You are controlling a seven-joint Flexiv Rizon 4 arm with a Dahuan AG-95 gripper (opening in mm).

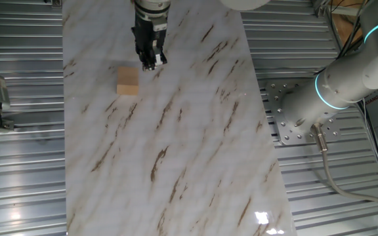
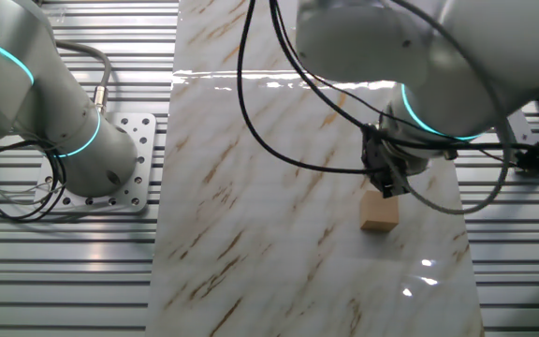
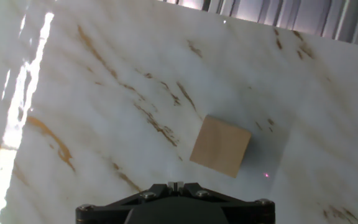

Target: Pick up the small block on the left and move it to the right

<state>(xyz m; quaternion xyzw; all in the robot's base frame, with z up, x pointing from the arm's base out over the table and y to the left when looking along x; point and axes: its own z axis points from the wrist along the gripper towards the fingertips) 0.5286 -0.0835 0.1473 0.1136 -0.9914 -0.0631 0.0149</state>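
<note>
- On the marble-look tabletop [image 1: 195,144] the block [image 1: 128,81] sits alone, a plain tan cube with no mark on it.
- Writing: faint letters show on a panel beside the arm [image 1: 366,72] at the right edge of one fixed view, too cut off and small to read; nothing else carries a label.
- Block against jaws: in one fixed view the gripper [image 1: 151,61] hangs just right of and beyond the block, tips above the tabletop, not touching it.
- From the other fixed view the gripper [image 2: 388,187] is above and just behind the block [image 2: 379,211], apart from it.
- Hand view: the block [image 3: 220,146] lies ahead of the jaws, a little to the right, turned at an angle to them.
- Jaws: pressed together, with nothing between them.
</note>
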